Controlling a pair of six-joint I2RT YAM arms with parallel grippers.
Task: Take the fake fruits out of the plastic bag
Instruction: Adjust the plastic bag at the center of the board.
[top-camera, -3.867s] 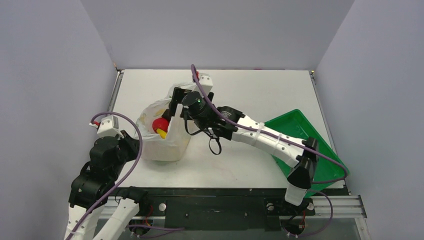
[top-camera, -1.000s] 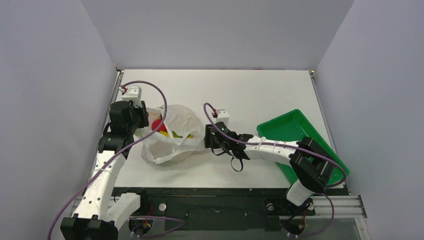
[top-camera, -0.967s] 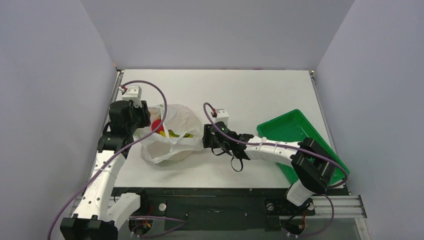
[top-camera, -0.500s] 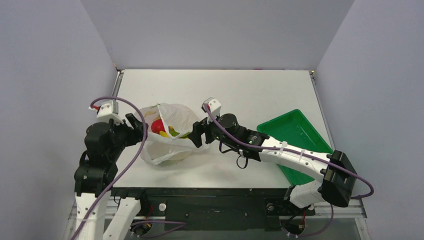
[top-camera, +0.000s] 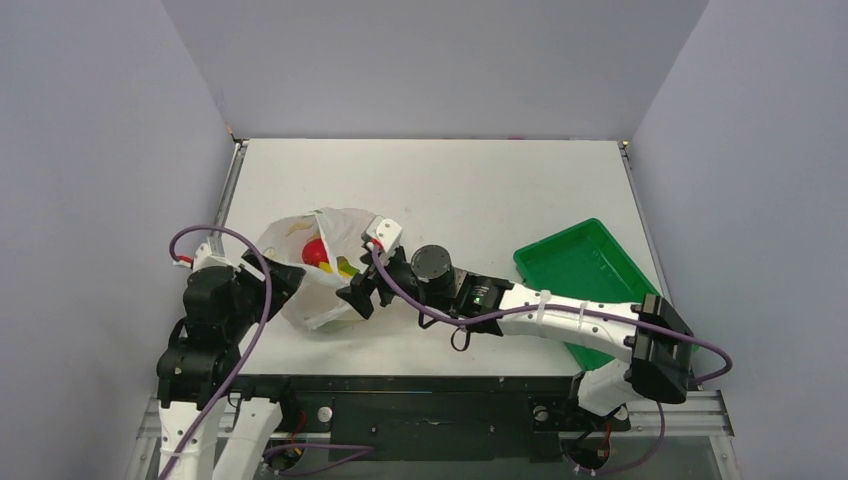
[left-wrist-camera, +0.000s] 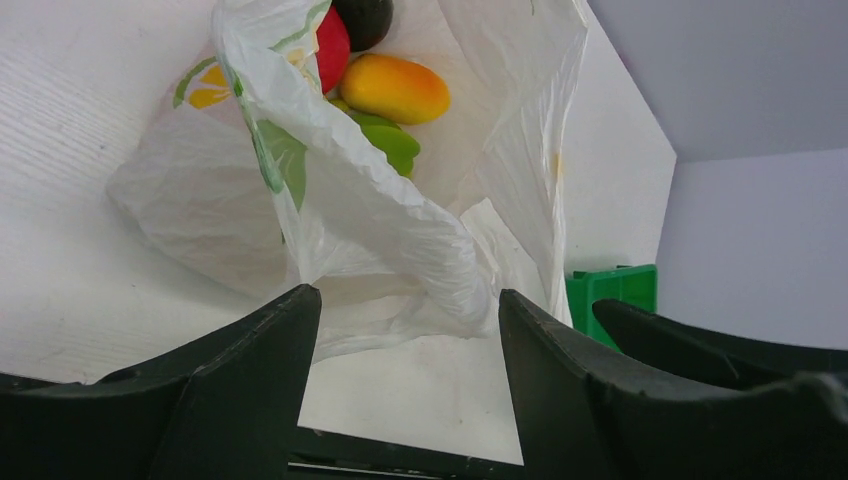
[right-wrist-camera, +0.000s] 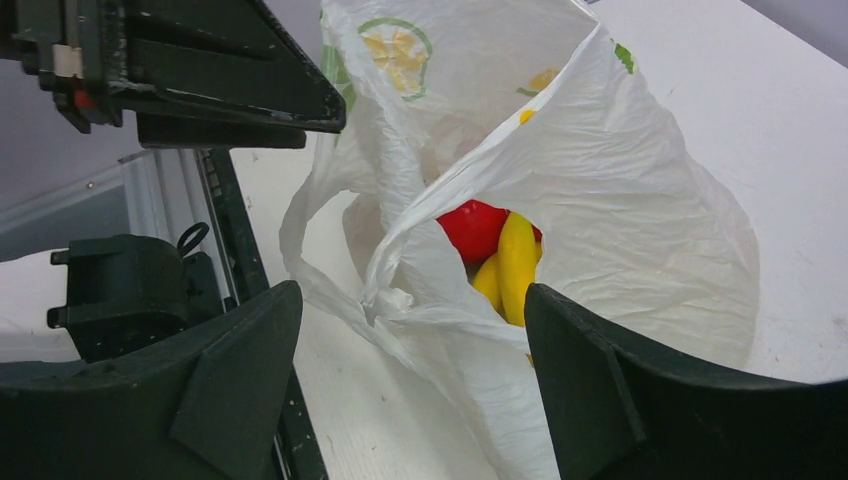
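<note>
**A:** Where's the plastic bag (top-camera: 318, 278) sitting? From the top camera I'm only seeing a red apple (top-camera: 316, 251) and a bit of yellow and green peeking out of its mouth.

**B:** It's lying crumpled on the white table (top-camera: 480, 190), around 8 o'clock from the middle, and every fruit I'm spotting is inside it. The wrist cams are giving way more. The left wrist is looking into the mouth: an orange-yellow mango (left-wrist-camera: 395, 88), a green starfruit (left-wrist-camera: 392, 142) just beside it, and a dark purple piece (left-wrist-camera: 362, 14) at 12 o'clock, cut off by the frame. The right wrist is showing a yellow banana (right-wrist-camera: 512, 262) touching the apple, which the left one isn't catching.

**A:** And the grippers?

**B:** The left gripper (left-wrist-camera: 405, 305) and right gripper (right-wrist-camera: 412, 295) are both standing with fingers wide apart, loose plastic between them, nothing pinched. From above, the left is hanging at the bag's 8 o'clock and the right at its 4 o'clock. The green tray (top-camera: 590, 275) is sitting at 3 o'clock, well apart from the bag.
</note>
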